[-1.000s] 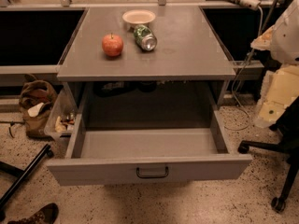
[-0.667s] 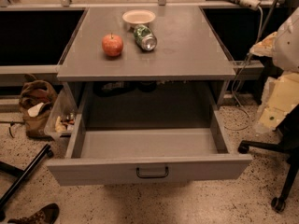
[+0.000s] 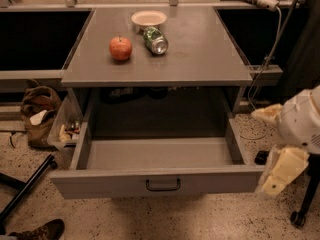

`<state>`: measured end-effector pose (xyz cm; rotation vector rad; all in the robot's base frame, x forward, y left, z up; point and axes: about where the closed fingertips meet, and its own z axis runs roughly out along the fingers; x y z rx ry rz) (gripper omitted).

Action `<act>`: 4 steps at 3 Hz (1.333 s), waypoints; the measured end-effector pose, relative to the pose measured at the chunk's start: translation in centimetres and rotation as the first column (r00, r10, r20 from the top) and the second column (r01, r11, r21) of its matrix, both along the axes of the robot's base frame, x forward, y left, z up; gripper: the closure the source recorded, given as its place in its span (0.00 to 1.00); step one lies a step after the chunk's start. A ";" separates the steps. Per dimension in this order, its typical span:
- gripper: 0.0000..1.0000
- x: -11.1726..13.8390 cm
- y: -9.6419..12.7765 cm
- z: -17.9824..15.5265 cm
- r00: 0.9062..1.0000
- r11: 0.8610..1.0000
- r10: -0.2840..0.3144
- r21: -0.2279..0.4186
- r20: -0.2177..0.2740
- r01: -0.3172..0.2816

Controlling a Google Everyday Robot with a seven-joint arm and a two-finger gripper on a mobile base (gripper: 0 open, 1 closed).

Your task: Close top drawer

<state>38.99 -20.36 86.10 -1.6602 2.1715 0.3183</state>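
The top drawer (image 3: 100,183) is a wide grey metal drawer with a small dark loop handle (image 3: 163,185). It stands pulled far out from under the grey table top (image 3: 200,59), and its inside is bare but for a few dark things at the back. My gripper (image 3: 261,153) is at the right, just beside the drawer's right front corner. One cream finger (image 3: 266,114) is above and the other (image 3: 282,170) is below, spread apart and holding nothing. It does not touch the handle.
On the table top are a red apple (image 3: 120,48), a green can (image 3: 155,40) lying on its side and a white bowl (image 3: 148,19). A brown bag (image 3: 37,114) and a bin of clutter (image 3: 67,129) sit on the floor at left. A black leg (image 3: 25,189) and a shoe (image 3: 40,230) are at the lower left.
My arm has come down along the right side, from beside the table top to the level of the drawer's right front corner. The drawer has not moved.
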 end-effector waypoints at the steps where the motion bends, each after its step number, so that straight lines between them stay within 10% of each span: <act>1: 0.00 -2.8 0.8 -6.2 0.995 0.997 0.014 0.073 -0.102 -0.006; 4: 0.00 -4.0 2.1 -11.6 0.982 0.996 -0.006 0.089 -0.189 0.023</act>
